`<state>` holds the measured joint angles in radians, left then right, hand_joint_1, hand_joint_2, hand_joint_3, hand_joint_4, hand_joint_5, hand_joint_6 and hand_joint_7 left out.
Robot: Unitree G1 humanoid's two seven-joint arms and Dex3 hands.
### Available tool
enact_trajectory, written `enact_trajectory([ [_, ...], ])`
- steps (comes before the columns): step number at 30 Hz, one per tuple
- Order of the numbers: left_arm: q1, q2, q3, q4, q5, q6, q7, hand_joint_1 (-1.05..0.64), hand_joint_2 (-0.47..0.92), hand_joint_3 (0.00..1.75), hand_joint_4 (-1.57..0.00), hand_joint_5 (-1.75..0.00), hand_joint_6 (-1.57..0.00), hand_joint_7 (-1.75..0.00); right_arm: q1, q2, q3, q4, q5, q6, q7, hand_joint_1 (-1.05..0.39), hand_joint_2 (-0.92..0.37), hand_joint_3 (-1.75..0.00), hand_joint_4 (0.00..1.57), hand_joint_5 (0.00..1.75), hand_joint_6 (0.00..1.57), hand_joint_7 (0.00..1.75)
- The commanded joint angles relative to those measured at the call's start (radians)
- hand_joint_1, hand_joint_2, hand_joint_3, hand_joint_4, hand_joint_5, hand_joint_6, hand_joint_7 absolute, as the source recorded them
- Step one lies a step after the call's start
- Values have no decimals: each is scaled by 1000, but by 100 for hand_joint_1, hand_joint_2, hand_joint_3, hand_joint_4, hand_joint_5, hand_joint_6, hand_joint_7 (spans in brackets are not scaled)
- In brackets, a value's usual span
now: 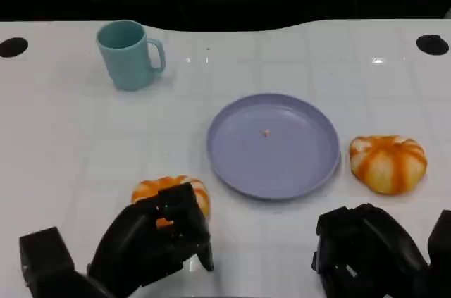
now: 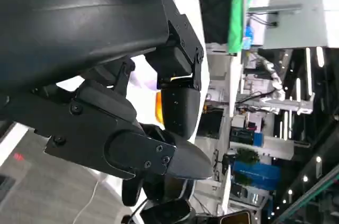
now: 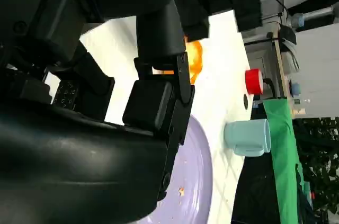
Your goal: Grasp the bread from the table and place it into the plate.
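Left hand (image 1: 158, 241) hangs above the counter in front of the near bread roll (image 1: 171, 192), fingers not yet around it.
Grasp not yet begun; the purple plate (image 1: 273, 145), just beyond and toward the right hand (image 1: 366, 252), holds no bread. Right hand's fingers are curled on nothing, a second roll (image 1: 388, 163) just ahead. No writing readable.
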<state>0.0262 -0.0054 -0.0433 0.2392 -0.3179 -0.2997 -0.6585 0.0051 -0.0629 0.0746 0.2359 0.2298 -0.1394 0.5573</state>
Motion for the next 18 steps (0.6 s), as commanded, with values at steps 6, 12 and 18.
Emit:
enact_trajectory([
  [6,26,39,2,-112,118,-74,114,-77,92,14,-48,-136,-33,-90,-2,-4,-6,-3,3,1,-5,-105,-3,-139,154,131,157,103],
  [12,38,85,-5,-215,236,-64,200,-72,92,10,-44,-121,-29,-79,-4,-4,-4,-4,7,14,-3,-105,-2,-138,154,131,157,103],
  [18,51,140,-8,-334,425,-32,310,-69,91,5,-35,-116,-25,-69,-8,-1,-4,6,4,3,0,-105,-3,-137,154,131,157,102],
])
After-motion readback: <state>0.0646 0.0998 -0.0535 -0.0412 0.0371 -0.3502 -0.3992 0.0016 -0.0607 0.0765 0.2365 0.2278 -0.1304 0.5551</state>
